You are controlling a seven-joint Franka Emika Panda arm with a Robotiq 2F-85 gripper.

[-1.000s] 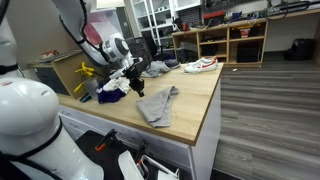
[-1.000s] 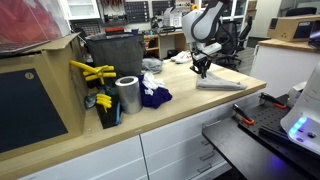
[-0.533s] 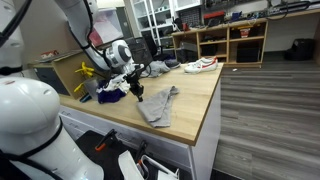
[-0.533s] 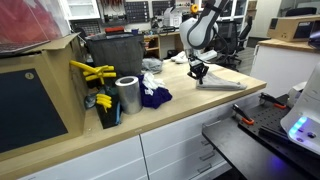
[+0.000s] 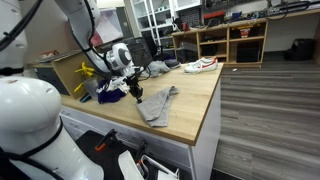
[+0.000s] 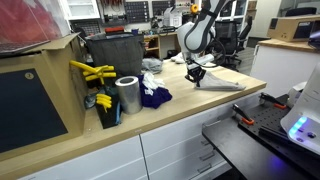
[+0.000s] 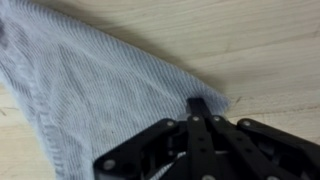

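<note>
A grey ribbed cloth lies crumpled on the light wooden tabletop, near its front edge. My gripper has come down on the cloth's corner on the side towards the clutter. In the wrist view the cloth spreads to the left. My gripper has its two fingers pressed together right at the pointed corner, pinching the fabric. In an exterior view the gripper stands upright over the near end of the cloth.
A dark blue cloth, a metal can, yellow tools and a black bin crowd one end of the table. A white shoe lies at the far end. The table's edge runs beside the cloth.
The gripper has dropped onto the cloth's corner and its fingers have shut there. The cloth itself lies where it did.
</note>
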